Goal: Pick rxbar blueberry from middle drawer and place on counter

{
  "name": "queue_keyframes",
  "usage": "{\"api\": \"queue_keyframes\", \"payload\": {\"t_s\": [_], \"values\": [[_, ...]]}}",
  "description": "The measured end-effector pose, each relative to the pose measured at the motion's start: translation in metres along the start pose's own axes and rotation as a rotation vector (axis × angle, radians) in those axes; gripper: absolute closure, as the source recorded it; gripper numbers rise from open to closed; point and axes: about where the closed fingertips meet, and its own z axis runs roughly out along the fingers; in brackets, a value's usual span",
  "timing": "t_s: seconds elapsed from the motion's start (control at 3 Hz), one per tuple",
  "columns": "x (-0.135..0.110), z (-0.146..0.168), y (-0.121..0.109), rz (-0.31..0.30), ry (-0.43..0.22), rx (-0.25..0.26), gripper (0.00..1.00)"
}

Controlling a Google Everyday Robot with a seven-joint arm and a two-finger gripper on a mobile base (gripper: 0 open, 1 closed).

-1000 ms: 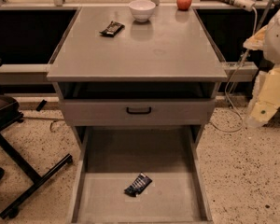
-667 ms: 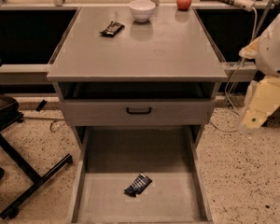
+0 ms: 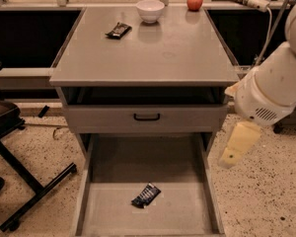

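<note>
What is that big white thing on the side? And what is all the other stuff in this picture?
The big white thing on the right is a robot's arm. The pale part hanging at its end is its pincer, which it uses for grabbing. It hangs beside the cabinet and carries nothing that I can see. There is one picture, taken by a camera looking down at the cabinet from the front. On the grey counter sit a white bowl, a red apple and a dark wrapped bar. Lower down, the middle drawer is pulled open, and the rxbar blueberry, a snack bar, lies on its floor.
</note>
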Motion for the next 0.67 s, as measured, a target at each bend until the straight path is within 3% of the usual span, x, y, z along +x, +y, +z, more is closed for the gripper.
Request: {"api": "queue_keyframes", "payload": {"t_s": [0.33,0.67], "values": [[0.0001,0.052,0.0163,0.012,-0.035,-0.067,0.0],[0.0001,0.052,0.0163,0.012,-0.035,-0.067,0.0]]}}
